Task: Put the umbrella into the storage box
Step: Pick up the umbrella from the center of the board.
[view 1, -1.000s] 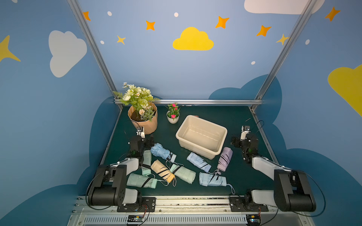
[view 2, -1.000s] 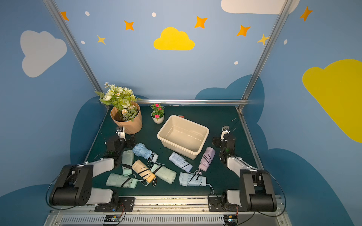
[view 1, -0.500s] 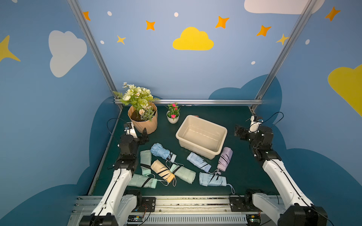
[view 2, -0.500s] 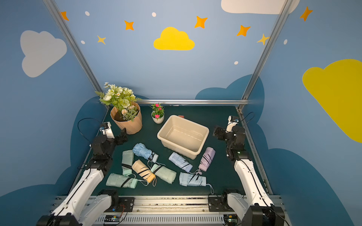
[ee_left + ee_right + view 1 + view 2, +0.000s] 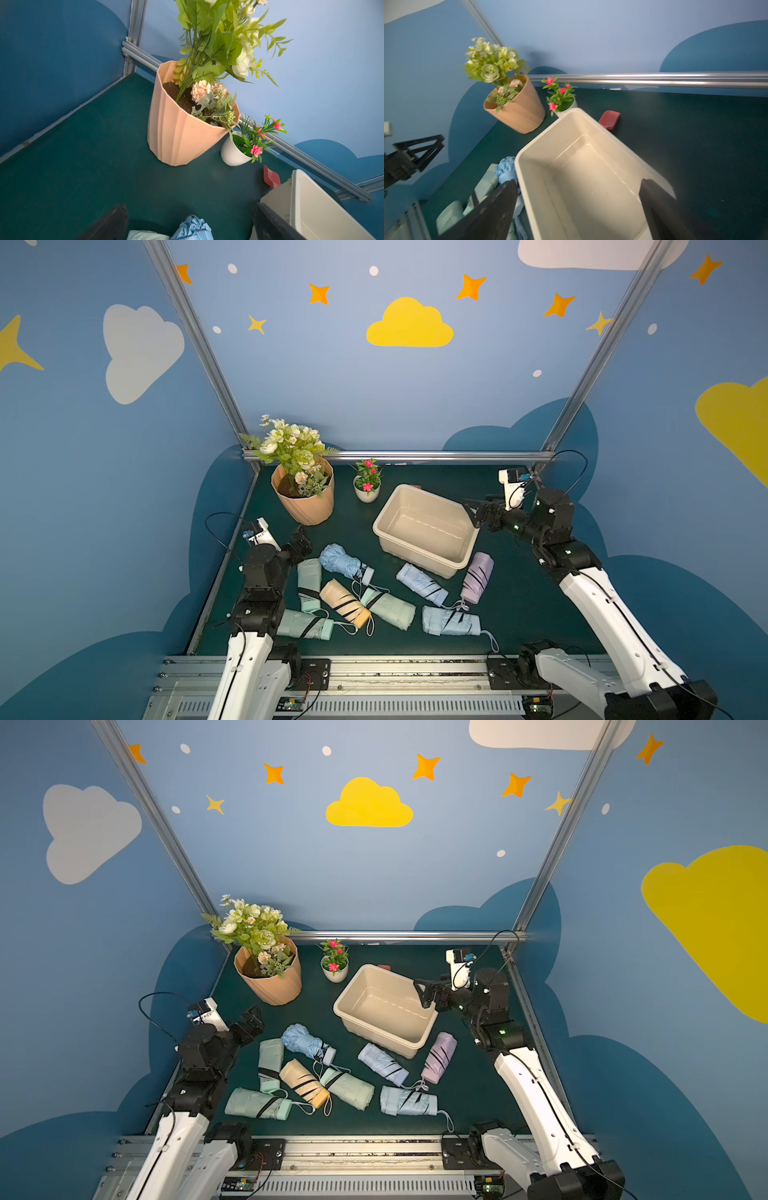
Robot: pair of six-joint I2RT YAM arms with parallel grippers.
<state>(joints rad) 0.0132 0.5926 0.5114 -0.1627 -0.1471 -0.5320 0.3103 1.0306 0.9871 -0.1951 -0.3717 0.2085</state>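
Umbrellas (image 5: 345, 605), folded fabric cylinders, lie on the dark green table (image 5: 519, 593) beside the smooth, round-cornered beige plastic storage box (image 5: 424, 526); left end effector (image 5: 301, 541) and right end effector (image 5: 473, 512) stand spread apart.

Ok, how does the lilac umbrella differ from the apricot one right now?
Colour: the lilac umbrella is pale purple, the apricot umbrella yellow-orange. Place: the lilac one lies apart from the pile, beside the storage box; the apricot one is wedged among mint-green umbrellas in the crowded cluster. Pose: the lilac one runs nearly front to back, the apricot one slants. Both are folded, strapped and outside the box.
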